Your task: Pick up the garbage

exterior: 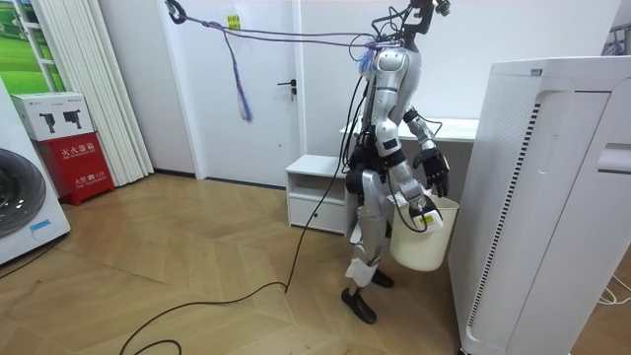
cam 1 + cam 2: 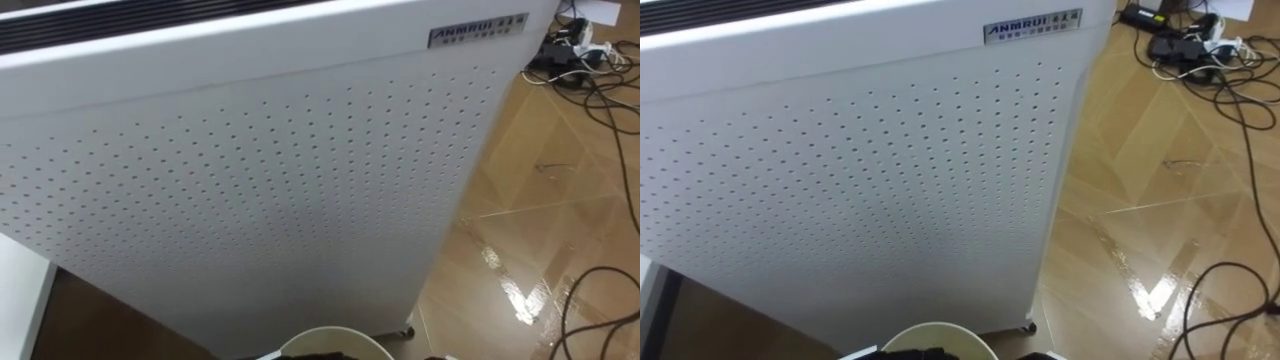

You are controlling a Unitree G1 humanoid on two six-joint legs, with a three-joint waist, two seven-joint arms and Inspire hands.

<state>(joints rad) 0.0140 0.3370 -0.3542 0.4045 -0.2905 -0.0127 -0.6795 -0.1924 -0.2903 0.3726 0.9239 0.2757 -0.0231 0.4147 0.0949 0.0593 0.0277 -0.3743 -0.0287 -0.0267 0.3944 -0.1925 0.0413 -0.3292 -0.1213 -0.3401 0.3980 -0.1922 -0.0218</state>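
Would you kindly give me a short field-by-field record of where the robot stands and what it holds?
Position: standing close before the tall white perforated appliance
Right hand: gripping the rim of the white bucket
Left hand: raised above the bucket, near the appliance
Floor: wooden floor, with cables and plugs to the appliance's right

- Bright, even indoor light in the room view.
- White glare streaks on the glossy floor [image 2: 515, 292], lower right of the eye views.
- Perforated white panel [image 2: 250, 180] unevenly lit.
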